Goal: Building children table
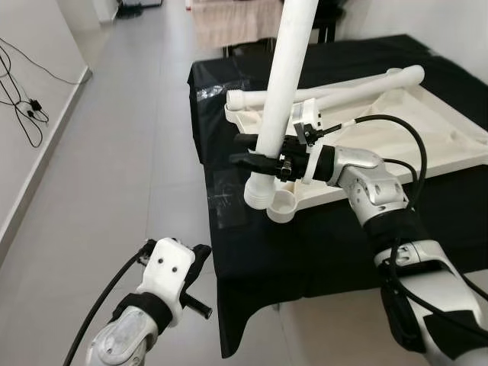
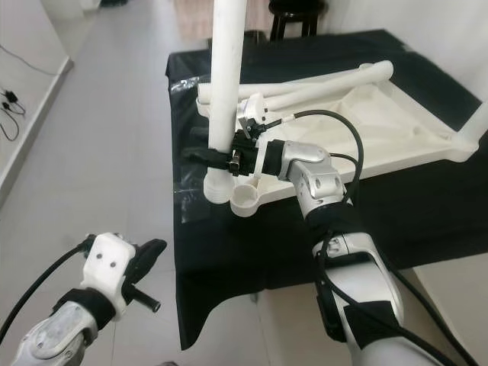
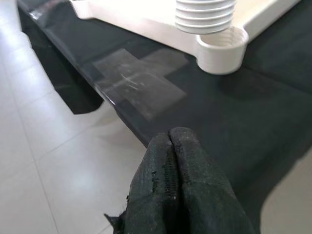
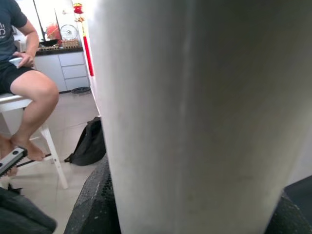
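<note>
Grey floor tiles (image 1: pixel 137 114) run past a tabletop draped in black cloth (image 1: pixel 305 244), with a person seated on a white stool (image 4: pixel 29 105) in the far room. At about seven o'clock in the head views, the left pincer (image 1: pixel 200 271) hangs idle off the tabletop edge, its black fingers (image 3: pixel 178 161) pressed together on nothing. Toward the centre, a white plastic threaded table leg (image 1: pixel 286 84) stands nearly upright, its ribbed lower end (image 3: pixel 204 17) hovering just above and slightly beside the round white socket (image 1: pixel 284 204) at the near corner of the upturned white plastic table panel (image 1: pixel 427 130). At three o'clock of the leg, the right pincer (image 1: pixel 255 152) clamps it low on the shaft, fingers wrapped around the tube.

A second white leg (image 1: pixel 343 90) lies across the panel behind.

The risk, as I judge it, is misalignment: the thread looks offset from the socket, so pressing down could catch the rim, cross-thread, or shove the unsecured panel across the cloth. The tall leg could also tilt within the low grip.
</note>
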Robot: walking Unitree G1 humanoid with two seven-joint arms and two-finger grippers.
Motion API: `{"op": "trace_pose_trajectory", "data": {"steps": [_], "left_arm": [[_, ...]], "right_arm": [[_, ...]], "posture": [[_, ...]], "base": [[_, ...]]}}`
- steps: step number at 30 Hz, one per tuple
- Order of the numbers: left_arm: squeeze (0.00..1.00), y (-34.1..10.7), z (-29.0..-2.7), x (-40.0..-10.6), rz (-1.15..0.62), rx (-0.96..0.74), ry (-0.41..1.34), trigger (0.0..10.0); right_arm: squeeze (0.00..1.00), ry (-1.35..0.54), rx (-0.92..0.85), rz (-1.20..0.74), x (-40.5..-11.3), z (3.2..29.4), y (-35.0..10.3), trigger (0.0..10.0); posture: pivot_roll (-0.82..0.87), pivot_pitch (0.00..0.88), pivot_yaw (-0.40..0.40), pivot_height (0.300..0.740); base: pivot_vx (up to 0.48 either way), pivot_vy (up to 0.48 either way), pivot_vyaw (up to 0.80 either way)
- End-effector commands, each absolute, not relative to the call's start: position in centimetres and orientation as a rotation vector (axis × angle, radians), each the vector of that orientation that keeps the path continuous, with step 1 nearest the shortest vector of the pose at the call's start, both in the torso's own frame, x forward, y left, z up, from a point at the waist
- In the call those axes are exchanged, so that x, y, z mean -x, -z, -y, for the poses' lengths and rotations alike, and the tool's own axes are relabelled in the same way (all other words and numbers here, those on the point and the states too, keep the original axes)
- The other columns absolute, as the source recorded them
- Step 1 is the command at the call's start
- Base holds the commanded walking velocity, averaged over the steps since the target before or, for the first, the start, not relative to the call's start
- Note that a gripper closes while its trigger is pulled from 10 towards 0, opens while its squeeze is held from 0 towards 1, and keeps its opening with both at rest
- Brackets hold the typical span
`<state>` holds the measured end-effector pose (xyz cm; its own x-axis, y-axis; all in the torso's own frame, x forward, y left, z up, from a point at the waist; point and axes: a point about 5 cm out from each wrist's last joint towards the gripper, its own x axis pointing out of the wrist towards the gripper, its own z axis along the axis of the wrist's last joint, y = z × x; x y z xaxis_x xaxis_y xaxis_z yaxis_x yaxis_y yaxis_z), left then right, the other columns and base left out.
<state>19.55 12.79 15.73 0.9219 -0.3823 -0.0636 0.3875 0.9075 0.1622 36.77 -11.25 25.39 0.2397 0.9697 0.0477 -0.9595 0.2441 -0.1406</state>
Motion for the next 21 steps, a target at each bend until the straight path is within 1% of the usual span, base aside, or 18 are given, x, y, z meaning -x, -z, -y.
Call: {"op": "trace_pose_trajectory", "data": {"steps": [1,3,5,7,9,10,11,13,15,21], "left_arm": [[0.0,-15.9,-12.7,-18.4,-0.048,-0.166,0.439,10.0],[0.0,-16.1,-12.6,-18.1,-0.045,-0.152,0.447,10.0],[0.0,-16.3,-12.9,-17.3,-0.043,-0.123,0.451,10.0],[0.0,-16.3,-13.1,-16.9,-0.046,-0.116,0.452,10.0],[0.0,-16.3,-13.1,-16.9,-0.046,-0.116,0.452,10.0],[0.0,-16.5,-13.1,-16.5,-0.046,-0.13,0.461,10.0],[0.0,-16.5,-13.1,-16.5,-0.046,-0.13,0.461,10.0],[0.0,-16.9,-13.3,-15.2,-0.048,-0.139,0.463,10.0],[0.0,-16.9,-13.3,-15.2,-0.048,-0.139,0.463,10.0],[0.0,-17.2,-13.5,-14.3,-0.057,-0.124,0.456,10.0]], "right_arm": [[0.0,-1.372,0.137,0.156,-37.0,11.0,-26.2,10.0],[0.0,-1.379,0.149,0.15,-37.1,11.1,-26.2,10.0],[0.0,-1.381,0.164,0.149,-37.3,11.4,-26.6,10.0],[0.0,-1.381,0.169,0.152,-37.4,11.8,-26.9,10.0],[0.0,-1.381,0.169,0.152,-37.4,11.8,-26.9,10.0],[0.0,-1.381,0.175,0.155,-37.5,12.4,-27.3,10.0],[0.0,-1.381,0.175,0.155,-37.5,12.4,-27.3,10.0],[0.0,-1.422,0.19,0.162,-37.2,13.8,-28.1,10.0],[0.0,-1.422,0.19,0.162,-37.2,13.8,-28.1,10.0],[0.0,-1.516,0.214,0.144,-36.7,14.5,-28.3,10.0]], "posture": [[0.07,0.258,0.029,0.74],[0.07,0.261,0.029,0.74],[0.08,0.292,0.048,0.74],[0.09,0.301,0.051,0.74],[0.09,0.301,0.051,0.74],[0.1,0.318,0.056,0.74],[0.1,0.318,0.056,0.74],[0.11,0.348,0.068,0.74],[0.11,0.348,0.068,0.74],[0.11,0.364,0.073,0.74]], "base": [[0.0,0.0,0.0],[0.0,0.0,0.0],[0.0,0.0,0.0],[0.0,0.0,0.0],[0.0,0.0,0.0],[0.0,0.0,0.0],[0.0,0.0,0.0],[0.0,0.0,0.0],[0.0,0.0,0.0],[0.0,0.0,0.0]]}}
